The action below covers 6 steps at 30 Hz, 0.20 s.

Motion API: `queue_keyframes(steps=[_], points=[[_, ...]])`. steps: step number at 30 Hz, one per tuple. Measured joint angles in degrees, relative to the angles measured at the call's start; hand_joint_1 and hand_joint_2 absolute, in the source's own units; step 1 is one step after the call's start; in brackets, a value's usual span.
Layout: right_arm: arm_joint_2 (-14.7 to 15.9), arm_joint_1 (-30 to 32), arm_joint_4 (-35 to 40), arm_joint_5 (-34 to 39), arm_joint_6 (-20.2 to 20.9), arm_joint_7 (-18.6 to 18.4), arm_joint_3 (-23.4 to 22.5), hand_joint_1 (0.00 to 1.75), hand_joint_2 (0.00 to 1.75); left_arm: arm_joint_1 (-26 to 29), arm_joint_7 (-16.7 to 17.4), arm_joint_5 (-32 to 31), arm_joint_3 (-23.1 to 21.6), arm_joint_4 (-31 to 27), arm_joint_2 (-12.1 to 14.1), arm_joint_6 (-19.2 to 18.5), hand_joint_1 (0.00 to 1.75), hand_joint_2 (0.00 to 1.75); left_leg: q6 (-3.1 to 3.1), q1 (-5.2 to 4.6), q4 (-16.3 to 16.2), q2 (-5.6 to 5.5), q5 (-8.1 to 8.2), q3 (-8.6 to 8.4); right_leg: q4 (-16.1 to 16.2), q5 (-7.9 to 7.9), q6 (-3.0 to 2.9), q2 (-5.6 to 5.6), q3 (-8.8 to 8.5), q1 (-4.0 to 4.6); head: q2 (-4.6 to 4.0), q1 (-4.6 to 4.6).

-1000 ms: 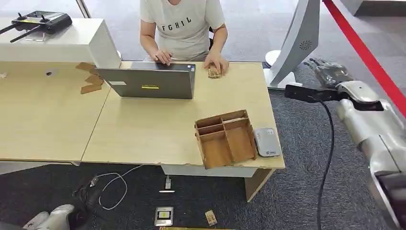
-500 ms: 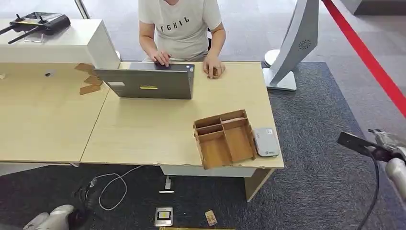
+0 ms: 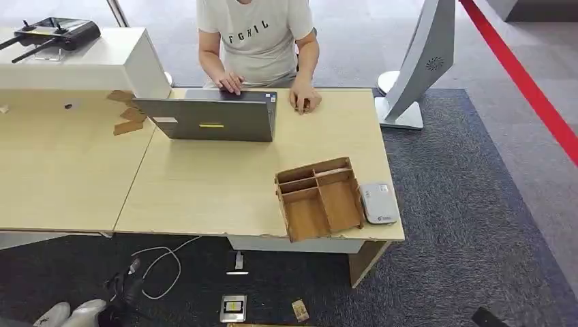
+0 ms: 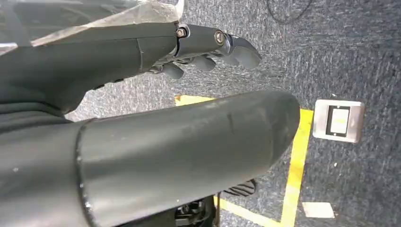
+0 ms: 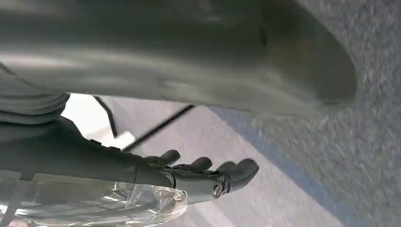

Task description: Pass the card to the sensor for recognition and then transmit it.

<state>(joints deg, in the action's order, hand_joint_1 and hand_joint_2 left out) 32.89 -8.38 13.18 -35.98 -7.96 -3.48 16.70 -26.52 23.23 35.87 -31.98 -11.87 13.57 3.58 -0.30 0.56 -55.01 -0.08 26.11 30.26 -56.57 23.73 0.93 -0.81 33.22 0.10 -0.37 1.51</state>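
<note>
Beside the wooden tray lies the sensor; each robot hand hangs empty, fingers apart.

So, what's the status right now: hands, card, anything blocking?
Left hand empty, hanging down. Right hand empty too. No card in either hand. Sensor beside wooden tray, nothing on it.

Looks like an office/demo lobby: person typing on laptop at a wood bench, grey carpet, red floor stripe, white kiosk stand.
</note>
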Motion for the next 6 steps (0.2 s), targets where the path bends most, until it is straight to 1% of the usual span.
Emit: queue_keyframes(steps=[3,6], points=[[-1.9,0.8,-0.5,0.5,0.4,-0.3,-1.7,0.00,0.00,0.3,-0.2,0.4,0.0,-0.1,0.0,0.1,0.00,0.00,-0.03,-0.01,0.0,0.02,-0.03,-0.05,0.0,0.00,-0.01,0.04,-0.03,0.00,0.00,-0.02],[-4.4,1.1,-1.0,2.0,1.7,-2.5,-3.8,0.00,0.00,0.8,-0.8,1.0,0.3,-0.2,0.0,0.3,0.00,0.00,-0.06,0.01,0.0,0.02,-0.06,-0.10,0.0,-0.04,-0.05,0.04,-0.08,0.03,0.00,0.02]])
